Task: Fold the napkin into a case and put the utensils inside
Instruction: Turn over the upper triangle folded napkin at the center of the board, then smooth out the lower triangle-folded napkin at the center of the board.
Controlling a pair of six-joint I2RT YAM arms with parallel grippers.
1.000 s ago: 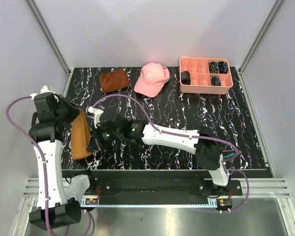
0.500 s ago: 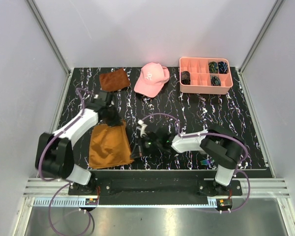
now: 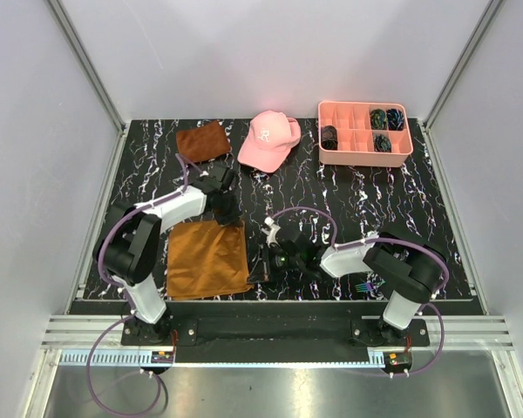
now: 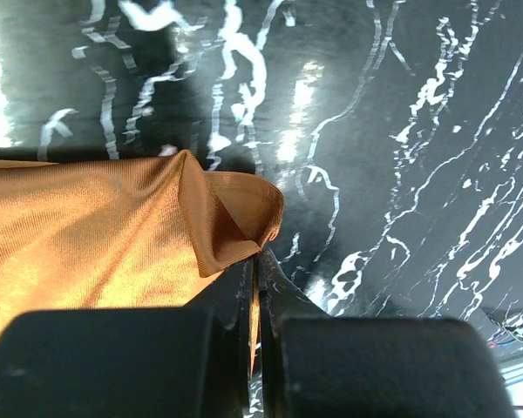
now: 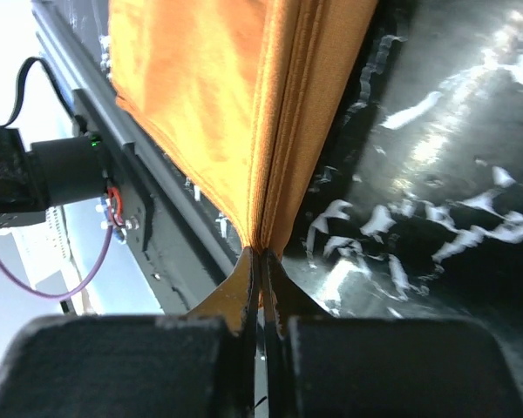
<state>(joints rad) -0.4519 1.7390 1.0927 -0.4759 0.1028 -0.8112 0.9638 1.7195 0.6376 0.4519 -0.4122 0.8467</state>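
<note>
The orange-brown napkin (image 3: 206, 258) lies folded on the black marbled table at the near left. My left gripper (image 3: 229, 218) is shut on its far right corner; in the left wrist view the cloth (image 4: 113, 235) bunches at the fingertips (image 4: 258, 254). My right gripper (image 3: 260, 268) is shut on the napkin's near right corner; the right wrist view shows the layered cloth edge (image 5: 270, 113) pinched between the fingers (image 5: 263, 257). The iridescent utensils (image 3: 361, 286) lie on the table by the right arm, mostly hidden.
A smaller rust-brown cloth (image 3: 202, 141) and a pink cap (image 3: 269, 138) lie at the back. A pink compartment tray (image 3: 363, 155) with dark items stands at the back right. The table's near edge rail (image 3: 270, 306) runs just below the napkin.
Both grippers have carried the napkin to the right and spread it flatter on the table. The left arm has swung from the left side inward; the right arm has drawn back.
</note>
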